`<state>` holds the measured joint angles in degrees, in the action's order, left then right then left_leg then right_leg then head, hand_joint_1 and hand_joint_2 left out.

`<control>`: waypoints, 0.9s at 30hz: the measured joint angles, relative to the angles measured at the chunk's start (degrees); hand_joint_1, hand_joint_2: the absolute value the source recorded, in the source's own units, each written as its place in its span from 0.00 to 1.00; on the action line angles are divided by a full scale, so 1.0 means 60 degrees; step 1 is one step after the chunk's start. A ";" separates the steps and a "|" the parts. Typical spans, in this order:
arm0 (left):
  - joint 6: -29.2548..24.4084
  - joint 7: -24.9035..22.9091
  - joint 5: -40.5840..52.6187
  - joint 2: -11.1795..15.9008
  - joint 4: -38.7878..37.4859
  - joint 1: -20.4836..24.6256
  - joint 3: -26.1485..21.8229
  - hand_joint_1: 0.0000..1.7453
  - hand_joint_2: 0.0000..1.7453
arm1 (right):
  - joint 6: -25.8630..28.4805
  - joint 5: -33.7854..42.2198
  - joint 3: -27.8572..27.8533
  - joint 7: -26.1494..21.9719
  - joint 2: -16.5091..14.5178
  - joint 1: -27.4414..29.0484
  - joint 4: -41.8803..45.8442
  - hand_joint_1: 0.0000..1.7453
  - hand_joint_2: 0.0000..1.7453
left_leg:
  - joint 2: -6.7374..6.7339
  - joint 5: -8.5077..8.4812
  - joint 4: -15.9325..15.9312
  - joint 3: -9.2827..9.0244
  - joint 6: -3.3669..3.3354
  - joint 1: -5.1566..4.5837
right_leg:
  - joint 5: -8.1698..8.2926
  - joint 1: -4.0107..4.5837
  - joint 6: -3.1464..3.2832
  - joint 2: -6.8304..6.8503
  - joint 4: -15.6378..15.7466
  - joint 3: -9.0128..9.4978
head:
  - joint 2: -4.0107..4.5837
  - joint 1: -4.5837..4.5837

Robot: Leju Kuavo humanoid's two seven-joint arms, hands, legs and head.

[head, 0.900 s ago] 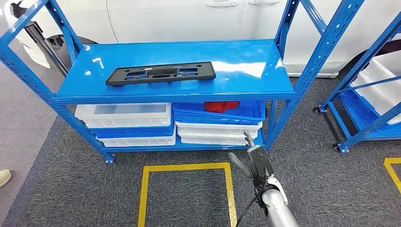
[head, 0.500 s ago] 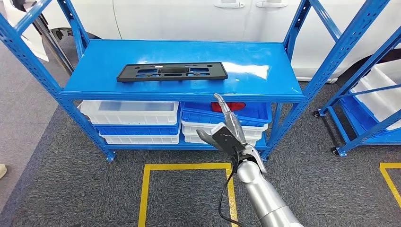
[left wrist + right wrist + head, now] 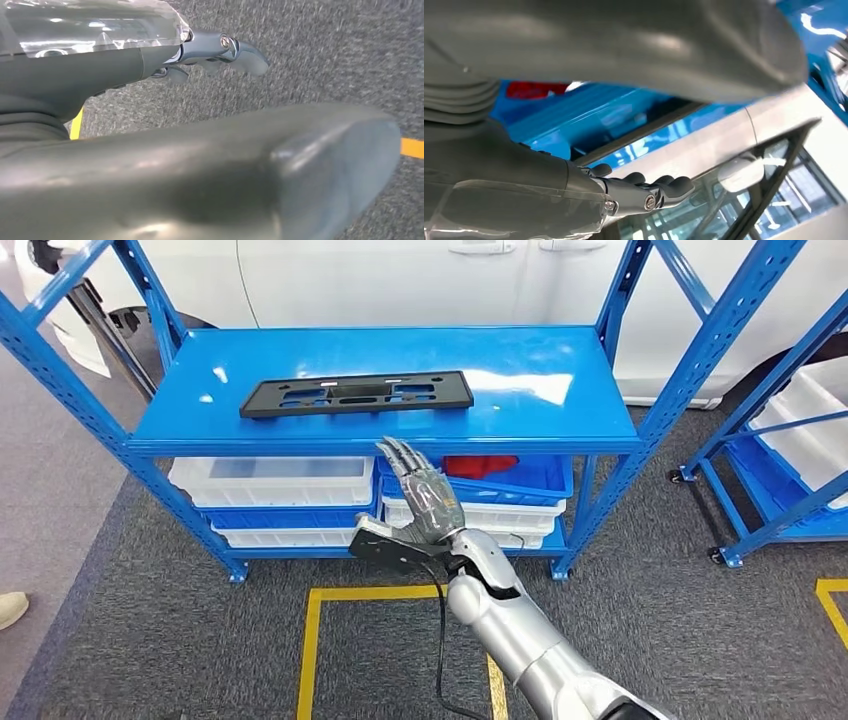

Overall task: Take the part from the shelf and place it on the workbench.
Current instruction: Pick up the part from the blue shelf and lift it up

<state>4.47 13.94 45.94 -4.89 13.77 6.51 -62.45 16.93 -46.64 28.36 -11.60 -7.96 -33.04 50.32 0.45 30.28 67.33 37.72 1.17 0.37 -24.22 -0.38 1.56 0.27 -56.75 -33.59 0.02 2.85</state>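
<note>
A flat black plate part (image 3: 355, 394) with several cut-outs lies lengthwise on the top board of the blue shelf (image 3: 540, 410). My right hand (image 3: 420, 502) is raised in front of the shelf, just below its front edge and slightly right of the part's middle. Its fingers (image 3: 402, 455) point up at the board and the thumb sticks out to the left; it holds nothing. In the right wrist view the fingers (image 3: 649, 192) stretch out before the blue shelf. My left hand (image 3: 210, 50) hangs over grey carpet, thumb and fingers apart, with nothing in it.
White and blue bins (image 3: 275, 480) are stacked on the lower shelf, and one blue bin holds a red object (image 3: 478, 464). A white car stands behind. A second blue rack (image 3: 790, 440) is at the right. A yellow tape square (image 3: 400, 593) marks the carpet. A shoe (image 3: 12, 608) shows at left.
My right arm has lifted and swung left, from low by the lower shelf's right end up to just under the top board. The hand has turned, its fingers now pointing up.
</note>
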 joint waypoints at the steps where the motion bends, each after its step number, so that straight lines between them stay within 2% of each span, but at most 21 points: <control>1: 0.0000 0.0000 0.0025 0.0004 -0.0001 0.0003 -0.0023 0.00 0.00 | 0.0073 -0.0232 0.0158 0.0159 -0.0012 -0.0074 -0.0191 0.00 0.75 | -0.0003 0.0209 0.0585 0.0302 0.0059 0.0046 | -0.0005 -0.0003 -0.0001 0.0005 -0.0004 0.0001 | 0.0000 0.0000; 2: 0.0000 0.0000 0.0055 0.0006 -0.0002 -0.0001 -0.0046 0.00 0.00 | 0.0142 -0.0456 0.0309 0.0320 -0.0018 -0.0126 -0.0371 0.00 1.00 | -0.0007 0.0272 0.0952 0.0510 0.0118 0.0094 | -0.0015 -0.0012 -0.0011 0.0009 -0.0013 0.0003 | 0.0000 -0.0001; 3: 0.0001 0.0000 0.0080 0.0006 -0.0003 -0.0005 -0.0069 0.00 0.00 | 0.0209 -0.0662 0.0442 0.0477 -0.0023 -0.0176 -0.0532 0.00 1.00 | -0.0013 0.0145 0.0959 0.0548 0.0173 0.0143 | -0.0031 -0.0029 -0.0033 0.0012 -0.0032 0.0004 | 0.0000 -0.0001; 4: 0.0001 0.0000 0.0102 0.0007 -0.0004 -0.0004 -0.0092 0.00 0.00 | 0.0273 -0.0861 0.0566 0.0635 -0.0029 -0.0238 -0.0682 0.00 1.00 | -0.0020 -0.0138 0.0615 0.0408 0.0227 0.0196 | -0.0055 -0.0058 -0.0069 0.0010 -0.0063 0.0009 | -0.0001 0.0000; 5: 0.0001 0.0000 0.0128 0.0008 -0.0004 0.0004 -0.0113 0.00 0.00 | 0.0345 -0.1061 0.0686 0.0807 -0.0036 -0.0321 -0.0835 0.00 1.00 | -0.0034 -0.0504 -0.0030 0.0118 0.0282 0.0251 | -0.0093 -0.0089 -0.0123 0.0007 -0.0113 0.0013 | -0.0001 -0.0001; 6: 0.0001 0.0001 0.0155 0.0002 -0.0011 0.0019 -0.0130 0.00 0.00 | 0.0422 -0.1254 0.0794 0.0983 -0.0041 -0.0418 -0.0981 0.00 1.00 | -0.0037 -0.0746 -0.0645 -0.0175 0.0327 0.0277 | -0.0134 -0.0100 -0.0189 -0.0001 -0.0167 0.0006 | -0.0001 0.0000; 7: 0.0002 0.0003 0.0187 -0.0003 -0.0022 0.0041 -0.0148 0.00 0.00 | 0.0497 -0.1458 0.0903 0.1174 -0.0045 -0.0529 -0.1136 0.00 1.00 | -0.0025 -0.0903 -0.1115 -0.0390 0.0297 0.0284 | -0.0167 -0.0097 -0.0257 -0.0011 -0.0224 -0.0018 | -0.0002 -0.0002; 8: 0.0003 0.0006 0.0218 -0.0009 -0.0036 0.0058 -0.0166 0.00 0.00 | 0.0579 -0.1671 0.1015 0.1382 -0.0045 -0.0647 -0.1300 0.00 1.00 | -0.0013 -0.0948 -0.1370 -0.0498 0.0238 0.0278 | -0.0182 -0.0078 -0.0323 -0.0022 -0.0262 -0.0047 | -0.0001 -0.0005; 10: 0.0006 0.0010 0.0276 -0.0015 -0.0063 0.0081 -0.0196 0.00 0.00 | 0.0744 -0.2050 0.1196 0.1787 -0.0042 -0.0880 -0.1658 0.00 1.00 | 0.0018 -0.0928 -0.1394 -0.0479 0.0027 0.0239 | -0.0164 -0.0060 -0.0422 -0.0036 -0.0266 -0.0086 | -0.0001 -0.0007; 12: 0.0019 0.0015 0.0341 -0.0016 -0.0072 0.0106 -0.0217 0.00 0.00 | 0.0935 -0.2305 0.1265 0.2147 -0.0038 -0.1126 -0.2048 0.00 1.00 | 0.0016 -0.0956 -0.1404 -0.0470 -0.0130 0.0232 | -0.0255 -0.0102 -0.0515 -0.0035 -0.0364 -0.0124 | -0.0001 -0.0005; 13: 0.0028 0.0019 0.0385 -0.0017 -0.0074 0.0130 -0.0230 0.00 0.00 | 0.1062 -0.2400 0.1267 0.2320 -0.0036 -0.1279 -0.2283 0.00 1.00 | 0.0012 -0.0972 -0.1415 -0.0468 -0.0201 0.0223 | -0.0441 -0.0120 -0.0546 -0.0035 -0.0649 -0.0251 | -0.0002 -0.0005; 14: 0.0038 0.0023 0.0430 -0.0017 -0.0075 0.0154 -0.0245 0.00 0.00 | 0.1201 -0.2485 0.1266 0.2484 -0.0034 -0.1443 -0.2529 0.00 1.00 | 0.0007 -0.0983 -0.1424 -0.0463 -0.0260 0.0211 | -0.0722 -0.0128 -0.0565 -0.0035 -0.1155 -0.0481 | -0.0002 -0.0005; 16: 0.0055 0.0025 0.0515 -0.0017 -0.0077 0.0187 -0.0273 0.00 0.00 | 0.1481 -0.2667 0.1266 0.2799 -0.0026 -0.1742 -0.3055 0.00 1.00 | -0.0002 -0.0985 -0.1423 -0.0450 -0.0330 0.0154 | -0.1314 -0.0118 -0.0556 -0.0038 -0.2506 -0.1128 | -0.0003 -0.0005; 17: 0.0062 0.0025 0.0553 -0.0017 -0.0079 0.0196 -0.0290 0.00 0.00 | 0.1592 -0.2788 0.1275 0.2946 -0.0020 -0.1855 -0.3303 0.00 1.00 | -0.0002 -0.0984 -0.1422 -0.0449 -0.0350 0.0124 | -0.1451 -0.0105 -0.0538 -0.0038 -0.3013 -0.1383 | -0.0003 -0.0005; 18: 0.0068 0.0025 0.0595 -0.0018 -0.0081 0.0202 -0.0308 0.00 0.00 | 0.1690 -0.2933 0.1298 0.3103 -0.0013 -0.1950 -0.3524 0.00 1.00 | 0.0002 -0.0983 -0.1422 -0.0452 -0.0363 0.0096 | -0.1405 -0.0084 -0.0501 -0.0039 -0.3174 -0.1479 | -0.0002 -0.0005; 19: 0.0072 0.0025 0.0631 -0.0019 -0.0083 0.0209 -0.0328 0.00 0.00 | 0.1782 -0.3103 0.1342 0.3263 -0.0006 -0.2049 -0.3721 0.00 1.00 | 0.0008 -0.0982 -0.1421 -0.0460 -0.0370 0.0067 | -0.1196 -0.0051 -0.0441 -0.0040 -0.2976 -0.1405 | -0.0002 -0.0005; 21: 0.0075 0.0026 0.0694 -0.0035 -0.0097 0.0238 -0.0364 0.00 0.00 | 0.1967 -0.3485 0.1486 0.3582 -0.0003 -0.2286 -0.4019 0.00 1.00 | 0.0018 -0.0980 -0.1420 -0.0477 -0.0372 0.0019 | -0.0526 0.0053 -0.0232 -0.0046 -0.1701 -0.0830 | -0.0002 -0.0005; 22: 0.0077 0.0029 0.0720 -0.0045 -0.0116 0.0266 -0.0382 0.00 0.00 | 0.2065 -0.3704 0.1581 0.3745 -0.0004 -0.2427 -0.4160 0.00 1.00 | 0.0019 -0.0978 -0.1416 -0.0471 -0.0363 -0.0008 | -0.0286 0.0103 -0.0142 -0.0036 -0.1056 -0.0537 | -0.0003 -0.0006; 23: 0.0080 0.0031 0.0744 -0.0057 -0.0137 0.0295 -0.0397 0.00 0.00 | 0.2155 -0.3928 0.1677 0.3907 -0.0004 -0.2564 -0.4295 0.00 1.00 | 0.0017 -0.0981 -0.1414 -0.0456 -0.0343 -0.0021 | -0.0145 0.0148 -0.0088 -0.0027 -0.0606 -0.0339 | -0.0003 -0.0006; 24: 0.0083 0.0033 0.0765 -0.0068 -0.0157 0.0316 -0.0412 0.00 0.00 | 0.2241 -0.4159 0.1779 0.4072 -0.0005 -0.2680 -0.4429 0.00 1.00 | 0.0014 -0.0983 -0.1414 -0.0438 -0.0313 -0.0014 | -0.0109 0.0184 -0.0069 -0.0019 -0.0376 -0.0247 | -0.0003 -0.0006; 27: 0.0086 0.0037 0.0817 -0.0059 -0.0173 0.0340 -0.0431 0.00 0.00 | 0.2405 -0.4875 0.2114 0.4553 -0.0024 -0.2900 -0.4812 0.00 1.00 | -0.0001 -0.0935 -0.1360 -0.0403 -0.0177 0.0012 | -0.0053 0.0156 -0.0081 -0.0011 -0.0236 -0.0192 | -0.0003 -0.0005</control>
<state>4.99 14.17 50.84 -5.25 12.73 8.55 -65.03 31.36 -75.90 41.05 15.72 -8.10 -50.44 21.45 0.44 24.66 59.17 35.30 0.11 0.44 -24.54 0.55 1.07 0.20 -58.17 -34.74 0.00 2.82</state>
